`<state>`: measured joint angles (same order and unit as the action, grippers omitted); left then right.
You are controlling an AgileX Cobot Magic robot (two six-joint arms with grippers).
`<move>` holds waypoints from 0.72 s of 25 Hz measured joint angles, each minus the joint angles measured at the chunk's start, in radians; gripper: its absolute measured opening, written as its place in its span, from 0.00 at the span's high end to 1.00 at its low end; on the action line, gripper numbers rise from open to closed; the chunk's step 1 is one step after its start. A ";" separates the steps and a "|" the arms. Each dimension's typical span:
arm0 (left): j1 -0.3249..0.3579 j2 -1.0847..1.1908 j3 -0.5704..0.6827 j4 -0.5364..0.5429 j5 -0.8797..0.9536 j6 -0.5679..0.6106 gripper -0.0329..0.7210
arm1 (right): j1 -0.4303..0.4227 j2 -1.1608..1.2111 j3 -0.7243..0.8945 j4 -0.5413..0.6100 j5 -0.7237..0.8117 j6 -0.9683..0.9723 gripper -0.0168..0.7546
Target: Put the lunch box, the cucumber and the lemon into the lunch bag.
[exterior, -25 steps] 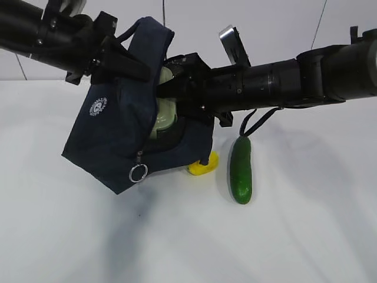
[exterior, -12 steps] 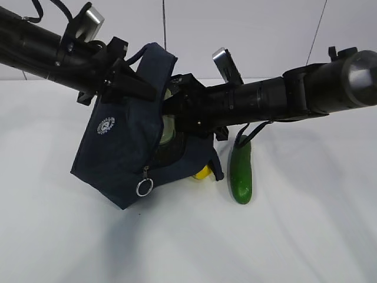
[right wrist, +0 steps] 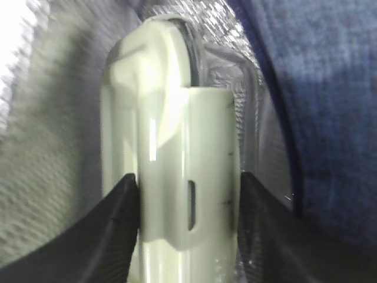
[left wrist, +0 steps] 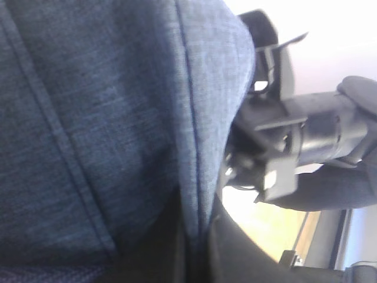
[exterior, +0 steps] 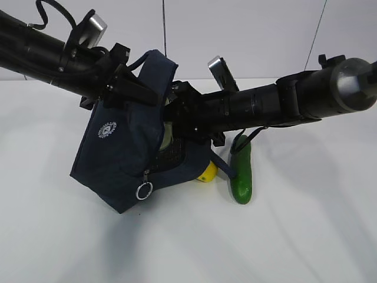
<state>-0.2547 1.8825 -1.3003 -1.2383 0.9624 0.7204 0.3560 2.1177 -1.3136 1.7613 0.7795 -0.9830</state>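
Note:
The navy lunch bag [exterior: 121,156] hangs tilted just above the table, its mouth facing right. My left gripper [exterior: 140,91] is shut on the bag's upper fabric [left wrist: 118,118], pinching a fold between its dark fingers [left wrist: 235,253]. My right gripper [exterior: 177,118] reaches into the bag's mouth. It is shut on the pale green lunch box [right wrist: 177,141], which it holds by the clip latch between both fingers [right wrist: 115,227]. From outside only a sliver of the lunch box [exterior: 167,137] shows. The lemon [exterior: 207,172] lies under the bag's right corner. Next to it lies the cucumber [exterior: 241,174].
White table [exterior: 306,236] all round, with a pale wall behind it. The bag's metal ring pull [exterior: 144,191] dangles at its lower front. The grey lining [right wrist: 53,177] surrounds the box on the left, navy fabric [right wrist: 330,118] on the right. The right arm [left wrist: 318,130] crosses close to the left wrist.
Both arms and the bag have sunk lower, and the left arm and bag have shifted slightly right. The lunch box has gone deeper into the bag and shows less. The bag now covers more of the lemon.

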 joint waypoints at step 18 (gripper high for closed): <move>0.000 0.002 0.000 -0.012 0.008 0.000 0.95 | 0.000 0.000 -0.011 -0.076 0.016 0.026 0.45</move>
<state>-0.2547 1.8842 -1.3003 -1.2498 0.9702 0.7204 0.3560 2.1177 -1.3250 1.6856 0.7950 -0.9570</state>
